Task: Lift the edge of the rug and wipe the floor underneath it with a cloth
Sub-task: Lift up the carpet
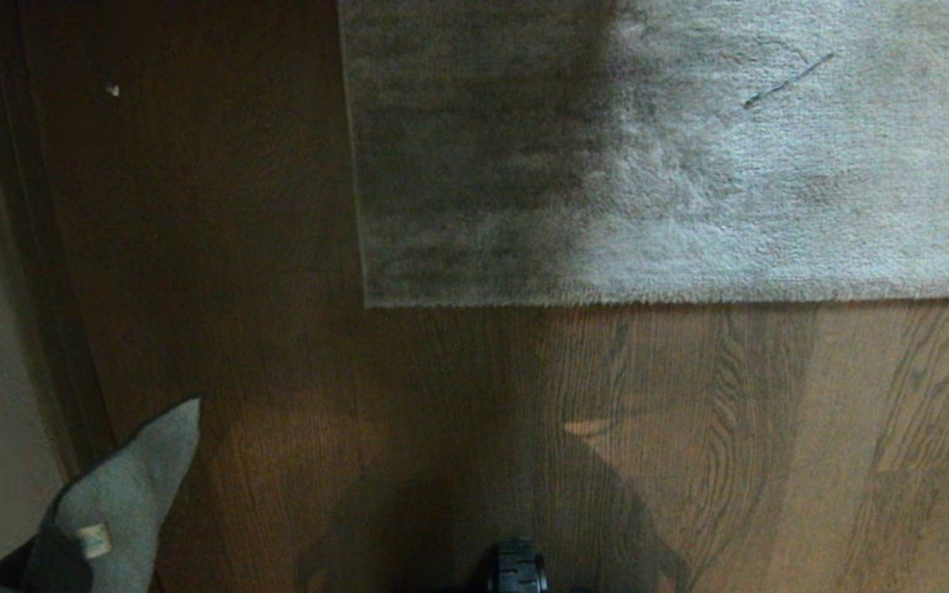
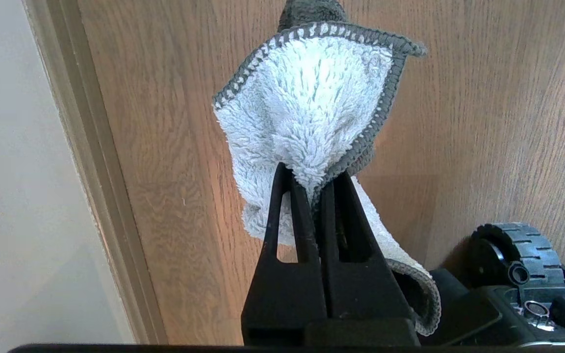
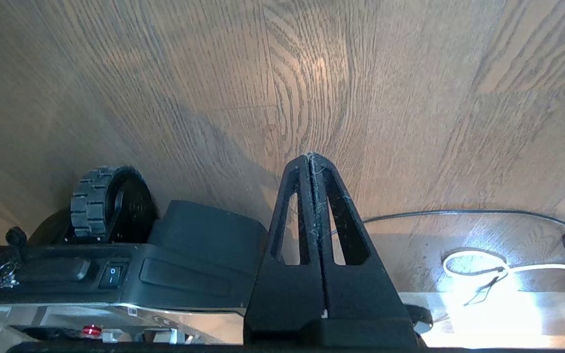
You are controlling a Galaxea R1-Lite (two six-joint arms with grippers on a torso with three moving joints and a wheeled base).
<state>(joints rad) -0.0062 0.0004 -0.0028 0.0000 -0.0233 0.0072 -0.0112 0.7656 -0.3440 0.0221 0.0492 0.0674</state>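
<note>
1. The rug edge (image 1: 672,301) is pale grey-beige plush — darker in shadow toward its corner.
2. The floor (image 1: 689,428) beside the rug is brown with wavy wood grain.
3. The cloth (image 2: 307,108) is pale grey, bordered in dark grey stitching — its tag (image 1: 94,541) whitish.

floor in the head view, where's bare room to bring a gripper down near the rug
Bare floor runs along the rug edge, and another strip lies between the rug's side and the baseboard. Crowded: near left, where the left gripper holds the cloth, and the base wheel.
</note>
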